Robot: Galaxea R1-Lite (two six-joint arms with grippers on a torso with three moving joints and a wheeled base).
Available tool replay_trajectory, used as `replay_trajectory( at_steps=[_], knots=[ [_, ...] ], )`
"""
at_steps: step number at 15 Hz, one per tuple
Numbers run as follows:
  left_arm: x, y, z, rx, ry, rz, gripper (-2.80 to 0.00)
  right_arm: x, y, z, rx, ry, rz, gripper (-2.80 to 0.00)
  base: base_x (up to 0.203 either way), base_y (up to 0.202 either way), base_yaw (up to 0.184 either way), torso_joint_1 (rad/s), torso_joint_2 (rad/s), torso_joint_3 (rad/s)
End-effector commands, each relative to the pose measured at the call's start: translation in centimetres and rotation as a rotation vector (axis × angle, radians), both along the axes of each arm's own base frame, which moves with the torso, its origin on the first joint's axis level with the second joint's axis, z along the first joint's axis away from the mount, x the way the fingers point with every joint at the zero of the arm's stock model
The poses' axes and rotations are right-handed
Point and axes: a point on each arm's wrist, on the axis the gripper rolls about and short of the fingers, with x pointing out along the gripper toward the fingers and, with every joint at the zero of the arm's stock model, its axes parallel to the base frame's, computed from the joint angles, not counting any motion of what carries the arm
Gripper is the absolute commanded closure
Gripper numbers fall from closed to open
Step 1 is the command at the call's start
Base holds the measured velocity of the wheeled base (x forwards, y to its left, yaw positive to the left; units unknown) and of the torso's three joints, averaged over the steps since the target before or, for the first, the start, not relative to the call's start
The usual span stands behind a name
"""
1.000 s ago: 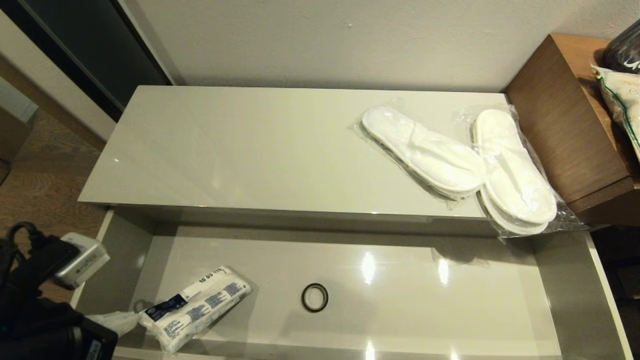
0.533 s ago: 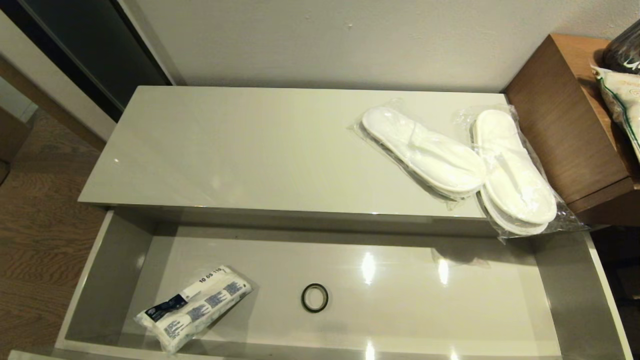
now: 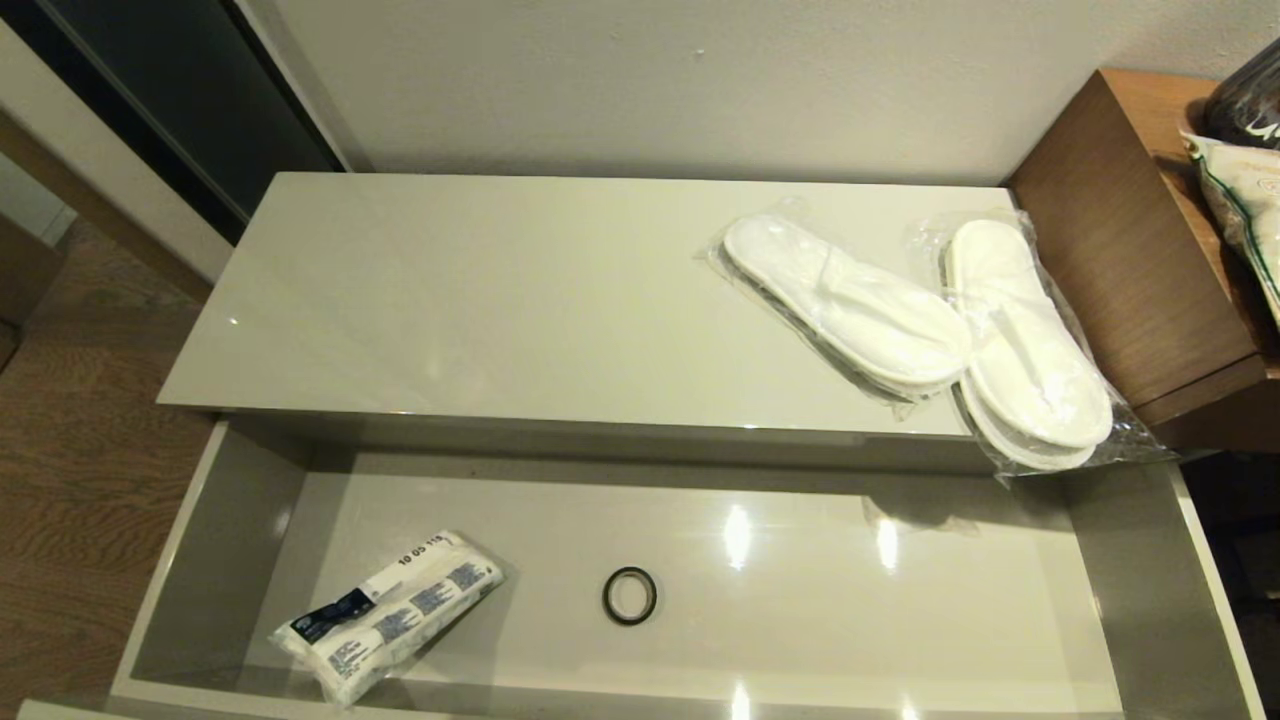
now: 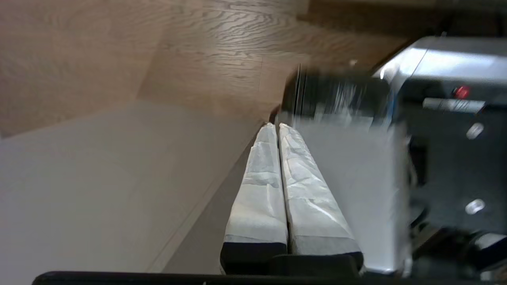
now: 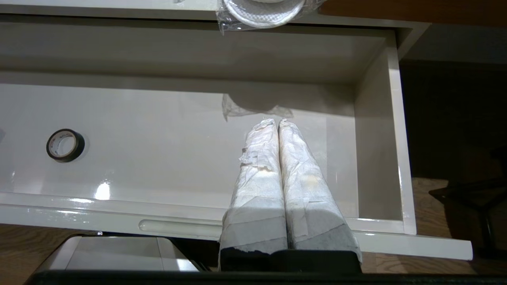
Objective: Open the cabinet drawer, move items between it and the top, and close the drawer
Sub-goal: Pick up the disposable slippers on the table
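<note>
The drawer (image 3: 1140, 600) stands pulled wide open below the cabinet top (image 3: 480, 300), glossy grey-beige inside, light glaring off its floor. Down at its left end lies the flat white packet (image 3: 388, 612), blue-black print across it and the digits "10 05 11" readable along one edge, the rest too small to make out. Just right of the packet, near the drawer's middle, sits a small black tape ring (image 3: 629, 595), lying flat, apart from it. Up on the top, at its right end, two bagged pairs of white slippers: the left pair (image 3: 845, 305) angled, the right pair (image 3: 1025, 345) touching it and hanging past the front edge over the drawer, clear plastic crinkling around both. Right of the drawer rises a brown wooden desk (image 3: 1120, 230).

Neither arm reaches into the drawer. The right gripper (image 5: 278, 123) is held back in front of the drawer, pointing toward its right end, tape-wrapped fingers (image 5: 259, 174) pressed together, empty. The left gripper (image 4: 277, 127) is clenched too, holding nothing, off over wood-grain floor (image 4: 158, 51).
</note>
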Motion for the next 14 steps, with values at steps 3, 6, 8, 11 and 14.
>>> replay_trajectory(
  at_steps=[3, 6, 8, 11, 14],
  knots=[
    [-0.8, 0.0, -4.8, 0.031, -0.002, -0.010, 0.00, 0.0, 0.0, 0.0, 0.000, -0.002, 0.001, 0.00, 0.000, 0.000, 0.000, 0.000, 0.00, 0.000],
    [1.6, 0.0, -1.8, 0.033, -0.362, -0.030, 0.00, 0.0, 0.0, 0.0, 0.000, -0.002, 0.001, 0.00, 0.000, 0.000, 0.000, 0.000, 0.00, 0.000],
    [5.3, -0.1, -1.7, 0.021, -0.524, -0.049, 0.00, 0.0, 0.0, 0.0, 0.000, -0.001, 0.001, 0.00, 0.000, 0.000, 0.000, 0.000, 0.00, 0.000],
    [11.3, -0.1, -5.3, 0.019, -0.668, -0.058, 0.00, 0.0, 0.0, 0.0, 0.000, -0.002, 0.001, 0.00, 0.000, 0.000, 0.000, 0.000, 0.00, 0.000],
    [13.6, -0.1, -8.5, 0.018, -0.755, -0.068, 0.00, 0.0, 0.0, 0.0, 0.000, -0.001, 0.001, 0.00, 0.000, 0.000, 0.000, 0.000, 0.00, 0.000]
  ],
)
